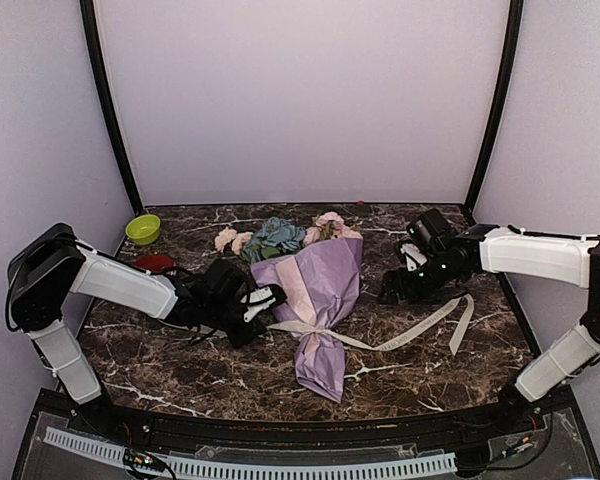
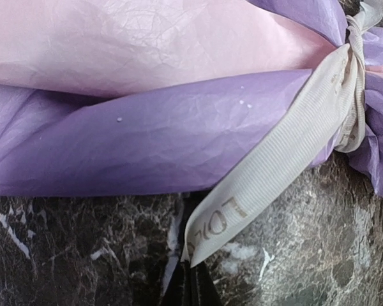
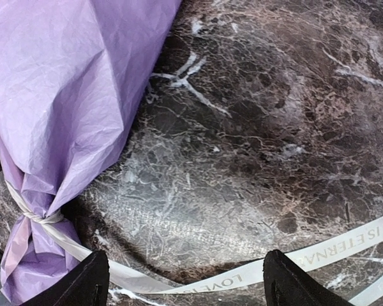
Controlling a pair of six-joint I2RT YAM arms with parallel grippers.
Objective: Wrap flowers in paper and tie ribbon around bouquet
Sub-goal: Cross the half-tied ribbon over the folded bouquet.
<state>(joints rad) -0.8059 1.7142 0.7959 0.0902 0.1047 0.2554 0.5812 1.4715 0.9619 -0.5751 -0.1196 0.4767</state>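
Note:
The bouquet (image 1: 320, 295) lies in the middle of the marble table, a cone of lilac paper (image 2: 147, 137) whose pink inner face (image 2: 147, 44) shows. The flowers (image 1: 277, 236) stick out at its far end. The cream ribbon (image 1: 420, 325) is knotted round the narrow part (image 2: 354, 38). Its short left end (image 2: 268, 159) runs down to my left gripper (image 2: 191, 280), whose fingers are shut on the very tip. My right gripper (image 3: 191, 287) stands open just right of the bouquet. The ribbon's long lettered tail (image 3: 268, 271) passes on the table between its fingers (image 3: 92, 280).
A green bowl (image 1: 143, 229) and a small red cup (image 1: 155, 263) sit at the far left, behind my left arm. The long ribbon tail folds back near the right edge (image 1: 463, 322). Dark posts and pale walls close the table in.

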